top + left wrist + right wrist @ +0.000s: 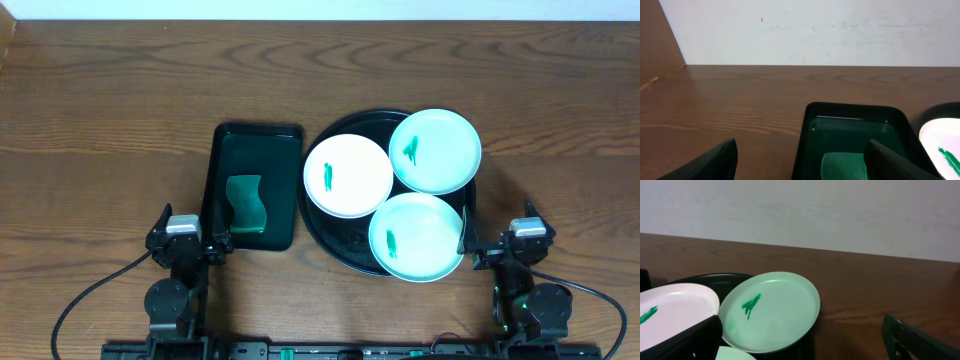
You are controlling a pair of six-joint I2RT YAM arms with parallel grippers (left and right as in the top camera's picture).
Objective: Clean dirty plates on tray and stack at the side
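Three dirty plates lie on the round black tray (340, 252). A white plate (348, 175) sits at the left, a mint plate (435, 150) at the back right, a mint plate (417, 237) at the front. Each has a small green smear. In the right wrist view the back mint plate (771, 311) and the white plate (675, 311) show on the tray (710, 279). My left gripper (800, 162) is open and empty at the near table edge. My right gripper (802, 337) is open and empty just right of the tray.
A rectangular dark green tray (222, 150) stands left of the black tray and holds a green sponge (247, 204); both show in the left wrist view, tray (855, 112) and sponge (842, 166). Bare wooden table lies on the far left and far right.
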